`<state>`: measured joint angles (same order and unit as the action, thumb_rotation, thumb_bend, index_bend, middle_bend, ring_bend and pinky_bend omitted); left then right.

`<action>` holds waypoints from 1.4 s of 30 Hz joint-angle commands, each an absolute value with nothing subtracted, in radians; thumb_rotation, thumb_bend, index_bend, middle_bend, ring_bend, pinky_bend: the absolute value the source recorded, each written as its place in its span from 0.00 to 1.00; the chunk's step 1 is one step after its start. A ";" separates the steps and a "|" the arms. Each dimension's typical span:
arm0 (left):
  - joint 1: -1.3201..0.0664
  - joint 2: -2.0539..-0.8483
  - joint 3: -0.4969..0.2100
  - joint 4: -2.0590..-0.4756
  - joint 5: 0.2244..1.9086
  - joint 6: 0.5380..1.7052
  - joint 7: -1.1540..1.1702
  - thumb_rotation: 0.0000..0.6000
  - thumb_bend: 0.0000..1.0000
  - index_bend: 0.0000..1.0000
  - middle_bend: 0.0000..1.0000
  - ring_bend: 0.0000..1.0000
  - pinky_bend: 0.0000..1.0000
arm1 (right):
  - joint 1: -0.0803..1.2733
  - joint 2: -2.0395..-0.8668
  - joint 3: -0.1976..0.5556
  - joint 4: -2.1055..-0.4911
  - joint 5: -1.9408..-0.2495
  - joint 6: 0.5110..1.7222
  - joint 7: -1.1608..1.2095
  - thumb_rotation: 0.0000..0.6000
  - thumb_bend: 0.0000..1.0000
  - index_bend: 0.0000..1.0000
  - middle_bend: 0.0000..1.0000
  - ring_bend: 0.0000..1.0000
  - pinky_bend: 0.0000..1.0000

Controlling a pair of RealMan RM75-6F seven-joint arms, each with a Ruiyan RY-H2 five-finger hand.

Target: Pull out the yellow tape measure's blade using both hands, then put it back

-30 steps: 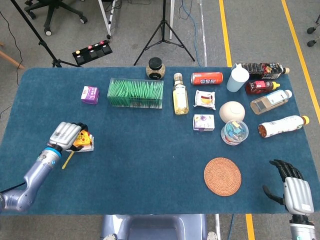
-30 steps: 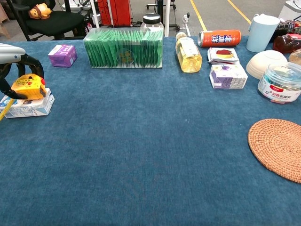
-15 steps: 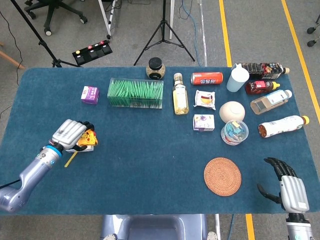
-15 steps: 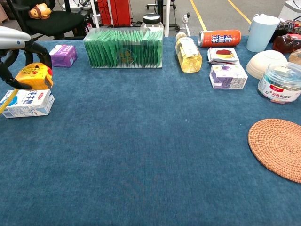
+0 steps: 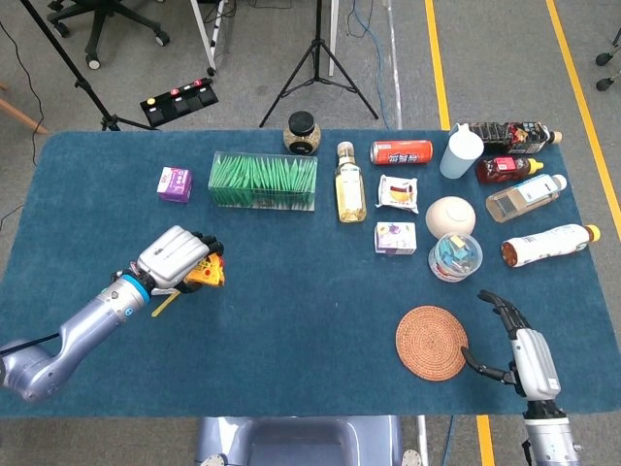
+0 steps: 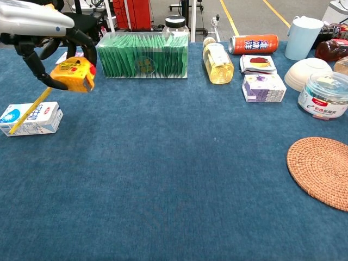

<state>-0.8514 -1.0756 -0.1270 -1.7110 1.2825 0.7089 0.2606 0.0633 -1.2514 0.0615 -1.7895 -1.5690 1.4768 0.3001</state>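
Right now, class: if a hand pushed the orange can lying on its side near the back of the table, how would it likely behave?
The orange can lies on its side, so a push across its length would probably roll it. Its smooth round wall may slip under fingers. Rolling forward, it would likely meet the snack packet close in front.

One tape measure (image 6: 73, 74), one woven coaster (image 5: 432, 342), two purple boxes (image 5: 176, 183) (image 5: 395, 237), five bottles (image 5: 350, 183).
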 commanded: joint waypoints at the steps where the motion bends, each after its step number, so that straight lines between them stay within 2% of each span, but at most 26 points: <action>1: -0.877 -1.073 -0.138 -1.728 1.267 0.688 0.276 1.00 0.33 0.54 0.41 0.41 0.59 | 0.091 -1.276 0.070 -1.811 -1.565 1.444 0.319 0.97 0.29 0.11 0.19 0.16 0.22; 13: -0.982 -1.102 -0.175 -1.758 1.138 0.627 0.314 1.00 0.33 0.55 0.43 0.42 0.59 | 0.190 -1.358 0.132 -1.850 -1.499 1.337 0.374 0.98 0.29 0.07 0.16 0.16 0.22; 24: -1.081 -1.106 -0.180 -1.782 0.989 0.627 0.404 1.00 0.33 0.56 0.43 0.42 0.59 | 0.284 -1.469 0.213 -1.820 -1.406 1.265 0.400 0.98 0.29 0.03 0.12 0.14 0.21; 33: -1.185 -1.134 -0.162 -1.787 0.834 0.635 0.481 1.00 0.33 0.56 0.44 0.43 0.59 | 0.338 -1.578 0.268 -1.757 -1.340 1.274 0.310 0.98 0.29 0.00 0.09 0.10 0.18; 42: -1.309 -1.181 -0.143 -1.777 0.675 0.664 0.557 1.00 0.33 0.56 0.44 0.43 0.59 | 0.384 -1.664 0.288 -1.731 -1.278 1.264 0.206 0.97 0.29 0.00 0.05 0.07 0.15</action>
